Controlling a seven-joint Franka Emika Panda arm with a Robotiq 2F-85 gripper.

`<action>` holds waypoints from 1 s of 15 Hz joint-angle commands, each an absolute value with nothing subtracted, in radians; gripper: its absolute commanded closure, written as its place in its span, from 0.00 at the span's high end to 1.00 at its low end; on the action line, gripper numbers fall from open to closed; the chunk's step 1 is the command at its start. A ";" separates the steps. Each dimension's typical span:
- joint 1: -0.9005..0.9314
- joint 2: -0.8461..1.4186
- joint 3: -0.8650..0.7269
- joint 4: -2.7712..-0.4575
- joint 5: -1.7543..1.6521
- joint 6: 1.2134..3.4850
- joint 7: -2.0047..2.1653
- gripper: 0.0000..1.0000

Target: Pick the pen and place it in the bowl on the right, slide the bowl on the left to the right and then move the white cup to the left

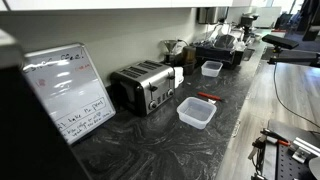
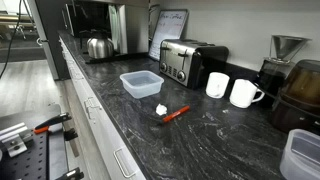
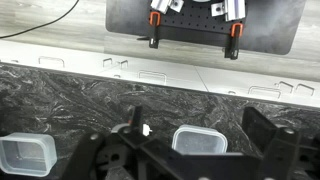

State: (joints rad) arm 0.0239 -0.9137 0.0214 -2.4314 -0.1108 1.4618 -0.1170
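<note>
With jaws wide and empty, the gripper (image 3: 195, 125) hangs over the counter (image 3: 60, 100), where the pen (image 2: 176, 114) lies flat toward the front edge near a tub (image 2: 141, 83); it looks light, stiff and roll-prone, so pinch mid-barrel.

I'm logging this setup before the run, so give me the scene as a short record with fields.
surface: dark marbled countertop
tubs: plastic tub near the toaster; second tub at the frame edge
pen: red pen, lying flat between the tubs
cups: white cup beside toaster, white mug next to it
gripper: open, holding nothing
</note>
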 commanded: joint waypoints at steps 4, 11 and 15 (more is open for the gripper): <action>0.054 -0.871 0.007 -2.421 -0.116 1.458 -0.133 1.00; 0.081 -0.735 0.009 -2.420 -0.128 1.511 -0.141 1.00; 0.105 -0.613 -0.028 -2.412 -0.113 1.607 -0.238 1.00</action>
State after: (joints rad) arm 0.0854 -0.7181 0.0073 -2.4340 -0.1155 1.5503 -0.1607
